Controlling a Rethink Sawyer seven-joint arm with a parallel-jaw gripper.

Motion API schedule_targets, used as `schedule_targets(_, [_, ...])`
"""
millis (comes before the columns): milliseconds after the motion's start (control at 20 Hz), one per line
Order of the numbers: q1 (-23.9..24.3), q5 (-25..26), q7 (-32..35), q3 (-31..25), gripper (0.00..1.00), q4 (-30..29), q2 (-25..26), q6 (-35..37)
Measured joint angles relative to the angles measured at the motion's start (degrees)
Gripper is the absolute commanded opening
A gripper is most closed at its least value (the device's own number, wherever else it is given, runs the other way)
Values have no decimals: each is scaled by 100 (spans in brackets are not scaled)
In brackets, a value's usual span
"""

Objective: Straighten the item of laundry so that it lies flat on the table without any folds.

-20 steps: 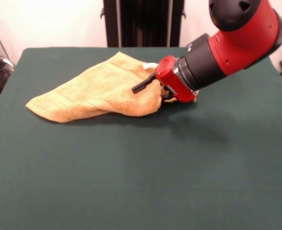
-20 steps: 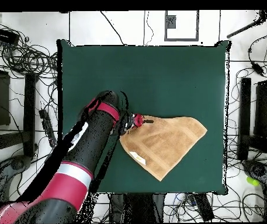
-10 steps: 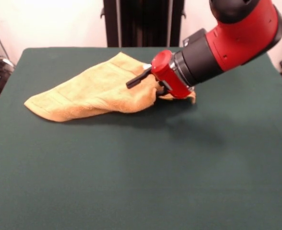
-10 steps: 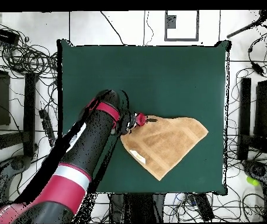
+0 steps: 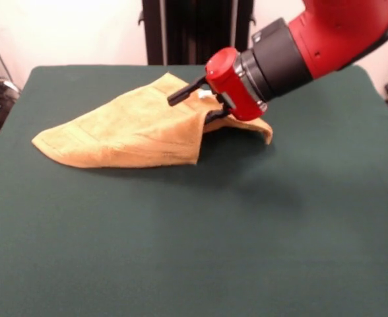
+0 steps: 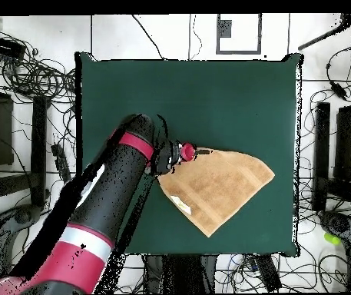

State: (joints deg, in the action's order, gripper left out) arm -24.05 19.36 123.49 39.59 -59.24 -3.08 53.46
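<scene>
While the orange-tan towel (image 5: 125, 129) lies folded over itself on the dark green desk (image 5: 181, 251), the red and black arm (image 5: 299, 49) reaches down at a slant and its open gripper (image 5: 204, 105) holds up an edge of the cloth. In the front view one black finger (image 5: 184, 92) juts out above the fabric and another shows below it, with the cloth hanging down from the lower one, so that the towel's right-hand part is lifted clear of the desk and casts a dark shadow beneath it. A small flap (image 5: 263, 129) droops on the far side of the gripper. The left-hand corner of the towel rests flat on the desk, and a woven band runs along that end.

Seen from overhead, the towel (image 6: 216, 184) appears as a rough triangle, well inside the desk's (image 6: 232, 92) edges and nearer the lower right part of the green surface, with one point toward the right edge and one toward the bottom edge. This view also shows a small white tag (image 6: 178, 203) on the towel's lower left side, just beside the arm (image 6: 109, 200). It hides the lift: the cloth looks flat here, and the gripper (image 6: 187, 152) sits at the towel's upper left corner.

No containers stand on the desk. Cables lie on the floor around it.
</scene>
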Motion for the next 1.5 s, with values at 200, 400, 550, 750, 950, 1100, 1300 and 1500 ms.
schedule_targets(200, [-19, 61, 0, 62, 100, -1, -97, 0])
schedule_targets(400, [-21, 128, 0, 102, 100, -2, -142, 0])
schedule_targets(550, [-21, 188, 0, 102, 100, -2, -162, 0])
schedule_targets(750, [-21, 253, 0, 102, 100, -2, -200, 0])
schedule_targets(950, [-21, 290, 0, 102, 100, -2, -239, 0])
schedule_targets(1100, [-22, 293, 0, 102, 100, -2, -243, 0])
schedule_targets(1300, [-17, 340, 0, 102, 100, -1, -244, 0])
schedule_targets(1500, [-5, 437, 0, 103, 100, -2, -248, 0])
